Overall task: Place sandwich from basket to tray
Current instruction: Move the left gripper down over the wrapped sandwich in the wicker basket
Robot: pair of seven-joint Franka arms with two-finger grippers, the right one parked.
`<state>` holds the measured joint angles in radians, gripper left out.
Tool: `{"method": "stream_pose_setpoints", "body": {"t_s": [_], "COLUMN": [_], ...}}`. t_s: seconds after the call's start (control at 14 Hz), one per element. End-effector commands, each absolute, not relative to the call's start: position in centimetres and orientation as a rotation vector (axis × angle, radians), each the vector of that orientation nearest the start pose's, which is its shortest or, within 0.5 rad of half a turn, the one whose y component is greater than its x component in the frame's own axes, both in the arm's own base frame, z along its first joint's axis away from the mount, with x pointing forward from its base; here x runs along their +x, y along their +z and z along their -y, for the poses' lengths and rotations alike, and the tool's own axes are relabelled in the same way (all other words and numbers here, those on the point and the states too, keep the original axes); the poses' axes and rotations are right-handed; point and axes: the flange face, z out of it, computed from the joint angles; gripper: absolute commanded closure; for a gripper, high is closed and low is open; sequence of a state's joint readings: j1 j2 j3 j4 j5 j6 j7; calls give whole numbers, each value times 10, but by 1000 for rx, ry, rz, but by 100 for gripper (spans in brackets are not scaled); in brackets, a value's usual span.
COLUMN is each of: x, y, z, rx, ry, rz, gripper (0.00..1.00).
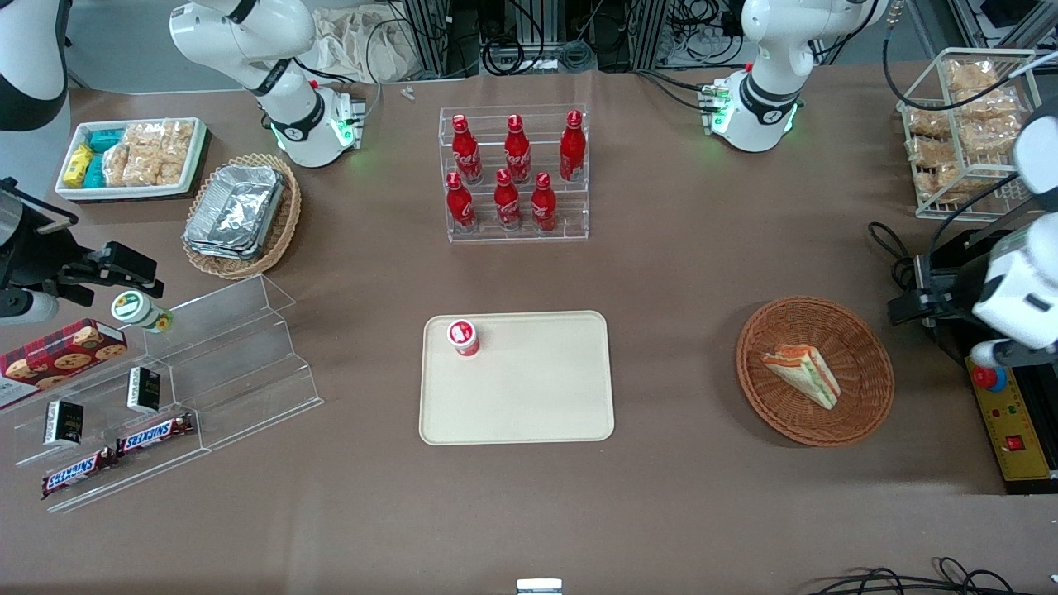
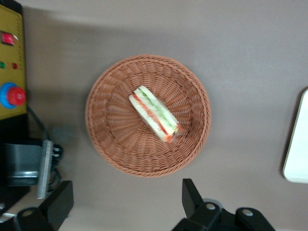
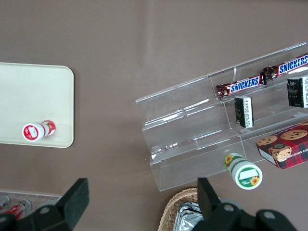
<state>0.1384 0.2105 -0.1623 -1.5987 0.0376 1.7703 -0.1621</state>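
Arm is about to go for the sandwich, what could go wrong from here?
The sandwich lies on its side in the basket; the open end effector, hovering above the table beside the basket, might squash its layers or snag the rim. On the tray a red-capped bottle stands in one corner; a careless drop could topple it.

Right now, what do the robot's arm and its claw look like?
The working arm is made of smooth, rounded white shells with dark joints, and black cables run beside it. Its base is out of view. The gripper is black, with two chunky flat fingers set wide apart, above the table next to the basket.
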Motion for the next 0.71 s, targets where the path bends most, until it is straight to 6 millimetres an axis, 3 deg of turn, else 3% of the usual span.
{"method": "stream_pose_setpoints", "body": {"t_s": [0.0,0.07,0.21,0.64], "x": [625,628,633,618], "y": [480,467,441,355], "z": [11,15,29,30], "rx": [-3114,-3095,-3088,-3056], "ry": [75,85,36,-37], "rz": [392,515,600,825], "gripper": [0,0,0,0]}}
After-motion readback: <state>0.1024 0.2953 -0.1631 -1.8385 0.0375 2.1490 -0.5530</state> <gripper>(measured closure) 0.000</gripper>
